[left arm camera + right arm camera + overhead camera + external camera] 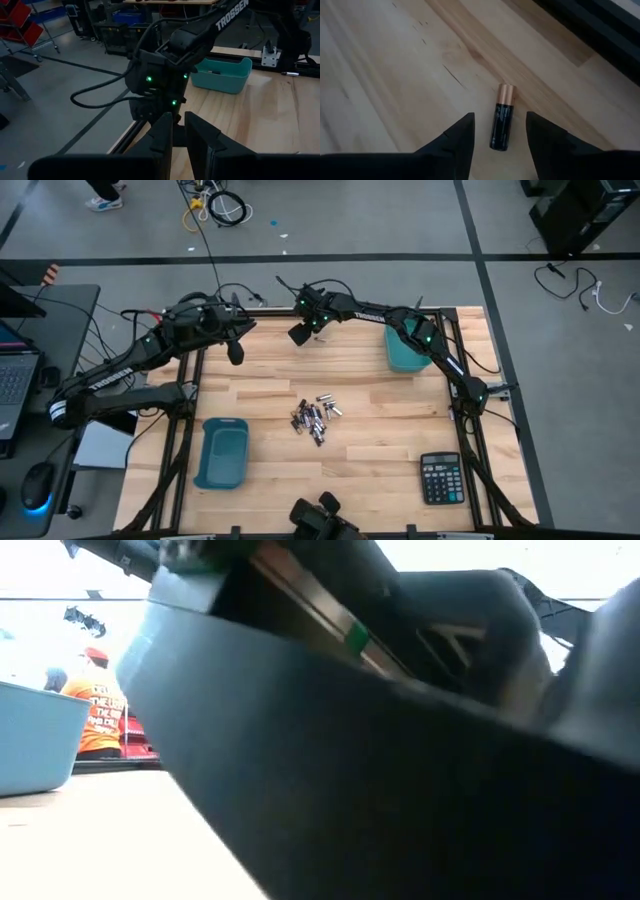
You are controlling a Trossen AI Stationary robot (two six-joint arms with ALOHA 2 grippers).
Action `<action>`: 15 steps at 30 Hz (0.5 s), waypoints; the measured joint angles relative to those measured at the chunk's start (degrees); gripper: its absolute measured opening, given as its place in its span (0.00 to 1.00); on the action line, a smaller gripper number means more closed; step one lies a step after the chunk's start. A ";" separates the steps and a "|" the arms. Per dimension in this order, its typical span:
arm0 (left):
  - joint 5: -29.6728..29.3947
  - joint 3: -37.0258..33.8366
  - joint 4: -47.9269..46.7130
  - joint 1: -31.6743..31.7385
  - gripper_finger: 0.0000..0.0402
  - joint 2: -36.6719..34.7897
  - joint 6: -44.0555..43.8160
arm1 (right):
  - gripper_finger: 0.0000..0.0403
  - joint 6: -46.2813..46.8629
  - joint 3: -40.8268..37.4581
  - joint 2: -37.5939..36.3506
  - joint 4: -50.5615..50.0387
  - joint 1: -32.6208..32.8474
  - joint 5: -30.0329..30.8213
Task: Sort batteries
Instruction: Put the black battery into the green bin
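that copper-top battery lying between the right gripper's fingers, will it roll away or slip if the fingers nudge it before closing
Probably it can roll: the battery is a smooth cylinder lying on its side on the bare wooden table, nothing bracing it. The right gripper is open with a finger on each side, so a centred close should trap it. Its glossy casing looks slippery, so an off-centre pinch might squirt it out lengthwise.

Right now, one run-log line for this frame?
right pincer: open, straddling a lone battery on the table, far edge | left pincer: idle, raised, far-left | battery pile: mid-table
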 joint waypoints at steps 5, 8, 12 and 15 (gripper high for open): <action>0.00 0.00 0.04 0.00 0.13 0.00 1.15 | 0.37 0.02 0.71 0.93 -1.62 -1.04 -2.88; 0.00 0.00 0.04 0.00 0.13 0.00 1.15 | 0.36 -0.02 2.48 1.84 -2.63 -1.38 -4.67; 0.00 0.00 0.07 0.02 0.13 0.02 1.30 | 0.35 -0.44 3.73 2.56 -3.29 -1.57 -5.97; 0.00 0.00 0.09 0.02 0.13 0.11 1.36 | 0.34 -0.50 4.02 2.99 -3.82 -1.60 -6.22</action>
